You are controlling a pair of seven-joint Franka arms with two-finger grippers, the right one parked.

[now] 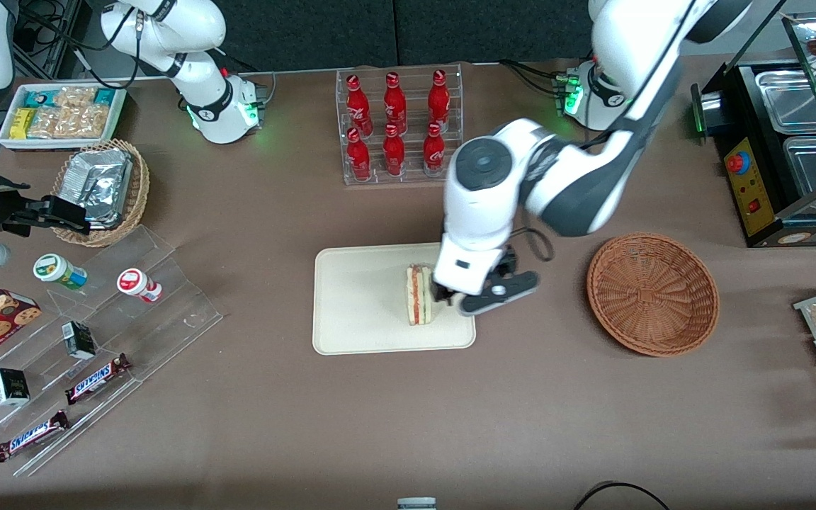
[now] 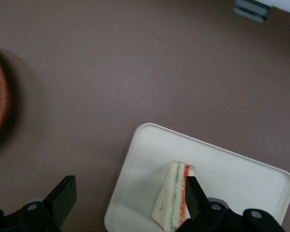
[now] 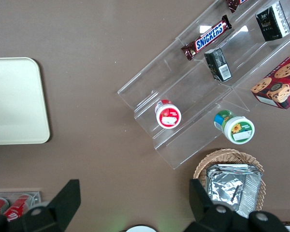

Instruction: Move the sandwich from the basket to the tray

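Both fingers [image 2: 193, 191] wide apart — sandwich [image 2: 173, 202] free.

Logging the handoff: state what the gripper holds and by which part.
Nothing: the gripper is open over the tray, high above the sandwich resting there.

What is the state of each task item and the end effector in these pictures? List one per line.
sandwich: standing on the tray, filling side showing, released.
tray: flat on the table, holding the sandwich.
basket: upright on the table, nothing in it.
end effector: open, fingers spread, high over the tray and the sandwich.
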